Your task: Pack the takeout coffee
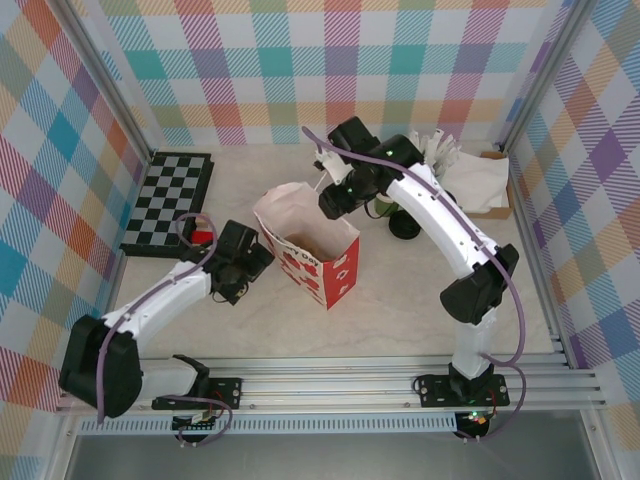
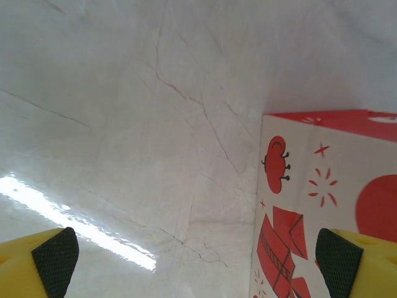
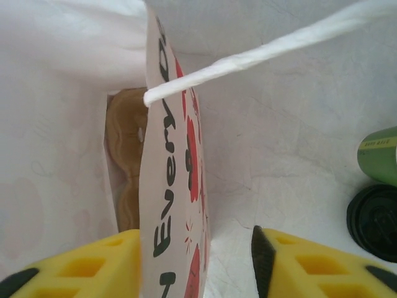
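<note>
- Straddling the far wall of the paper bag (image 1: 305, 250) with the right gripper (image 3: 193, 248): one finger inside, one outside, jaws partly apart.
- Seen in the right wrist view: a gap between the outer finger and the paper. Judged not clamped, nothing held.
- Noted across the same view: the bag's white twisted handle (image 3: 267, 49), free of both fingers.
- Noted at the bag's bottom: a brown moulded thing (image 3: 123, 155). Cannot tell what.
- Located the takeout coffee (image 1: 405, 226) on the table outside the bag, at roughly 2 o'clock from it in the top view, black lid showing.
- Round lid face-on to the overhead camera.
- Just beside the lid, at about 11 o'clock: the coffee's green cup (image 3: 379, 155), partly under the right arm in the top view.
- Key relation: coffee at about 4 o'clock from the right gripper in the top view, near but apart. In the wrist view, at the 3 o'clock edge, past the outer finger.
- Left gripper (image 2: 198, 261) at the bag's 9 o'clock side, jaws as wide as they go, empty, the printed bag wall just by its right finger.
- Judged: right arm clearly nearer, since the bag stands between the left arm and the coffee.
- Next move judged to call for lifting clear of the bag rim, then swinging toward 4 o'clock to the coffee.
</note>
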Controlling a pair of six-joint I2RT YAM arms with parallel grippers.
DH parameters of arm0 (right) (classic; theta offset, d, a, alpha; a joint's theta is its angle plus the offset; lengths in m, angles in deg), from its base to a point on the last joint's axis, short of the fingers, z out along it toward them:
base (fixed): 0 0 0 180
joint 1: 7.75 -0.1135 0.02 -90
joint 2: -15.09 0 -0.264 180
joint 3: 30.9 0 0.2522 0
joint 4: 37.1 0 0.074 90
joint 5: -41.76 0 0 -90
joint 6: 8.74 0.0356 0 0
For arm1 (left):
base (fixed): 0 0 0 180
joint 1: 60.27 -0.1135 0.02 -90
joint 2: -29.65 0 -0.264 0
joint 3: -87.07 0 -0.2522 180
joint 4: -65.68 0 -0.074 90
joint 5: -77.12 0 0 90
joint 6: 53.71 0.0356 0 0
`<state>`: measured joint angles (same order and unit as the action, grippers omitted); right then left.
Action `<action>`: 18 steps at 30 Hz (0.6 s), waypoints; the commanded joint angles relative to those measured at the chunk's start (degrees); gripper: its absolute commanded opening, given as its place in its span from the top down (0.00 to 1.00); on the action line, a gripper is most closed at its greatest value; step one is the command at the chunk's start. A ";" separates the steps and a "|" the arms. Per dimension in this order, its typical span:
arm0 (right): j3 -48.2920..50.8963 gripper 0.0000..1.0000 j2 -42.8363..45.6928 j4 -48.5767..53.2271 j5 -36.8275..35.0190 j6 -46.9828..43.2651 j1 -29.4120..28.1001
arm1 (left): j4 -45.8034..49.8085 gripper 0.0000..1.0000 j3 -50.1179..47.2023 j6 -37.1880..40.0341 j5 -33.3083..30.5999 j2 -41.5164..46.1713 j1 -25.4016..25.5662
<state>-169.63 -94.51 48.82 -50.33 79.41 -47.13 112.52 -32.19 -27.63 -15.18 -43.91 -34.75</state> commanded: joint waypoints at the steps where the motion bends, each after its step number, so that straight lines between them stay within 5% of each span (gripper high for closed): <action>1: 3.74 0.67 3.03 -3.05 0.89 1.77 0.10 | -2.23 0.00 3.37 -1.21 1.09 -2.43 1.64; 9: 8.39 0.86 6.68 -3.10 -2.23 12.09 -0.69 | -3.44 0.00 4.87 -1.31 -5.44 -6.29 1.61; 18: 10.64 0.86 8.60 -0.64 -6.61 26.22 -1.04 | -3.54 0.00 11.70 2.60 -4.60 -14.52 0.31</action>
<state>-158.02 -86.73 45.70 -54.59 98.93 -47.94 109.22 -23.29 -26.86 -18.94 -56.82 -33.97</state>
